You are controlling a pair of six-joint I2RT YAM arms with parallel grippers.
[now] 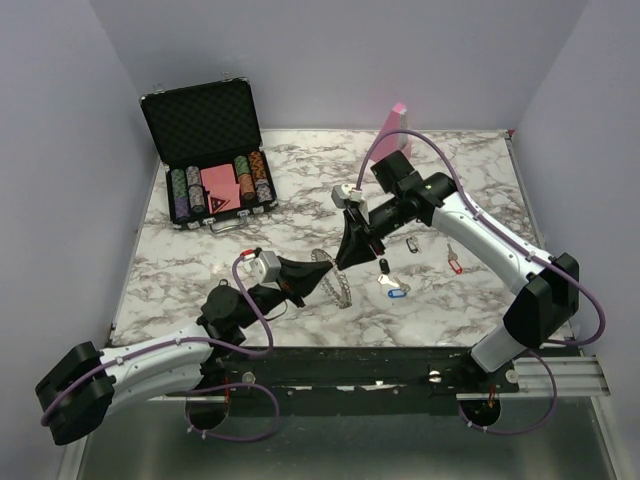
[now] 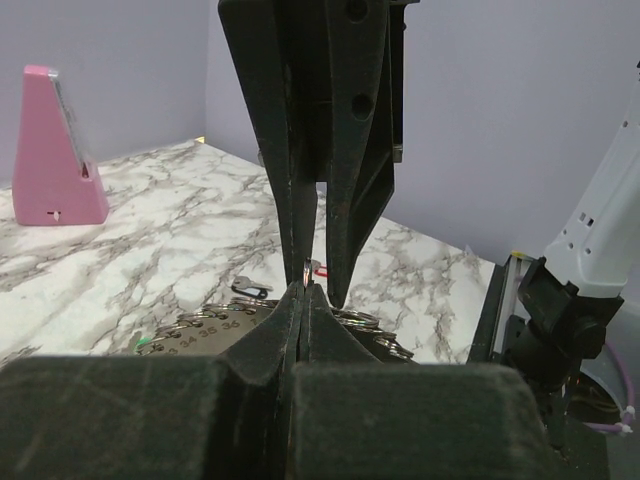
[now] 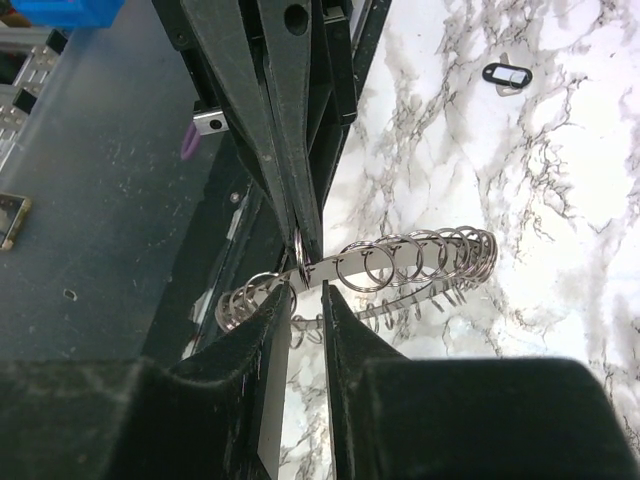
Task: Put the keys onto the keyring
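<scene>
Grey-veined marble table (image 1: 300, 320), lilac walls all round. The top view shows the keys (image 1: 392, 289), loose just right of the keyring (image 1: 340, 285). The right wrist view shows more: the left gripper (image 3: 300, 248) has its jaws pinched on the ring's rim, and the right gripper (image 3: 307, 295) has its jaws narrow – grip unclear.

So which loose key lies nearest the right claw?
The black-headed key next to the blue-tagged one; the black loop tag and red key lie farther from the right claw.
</scene>
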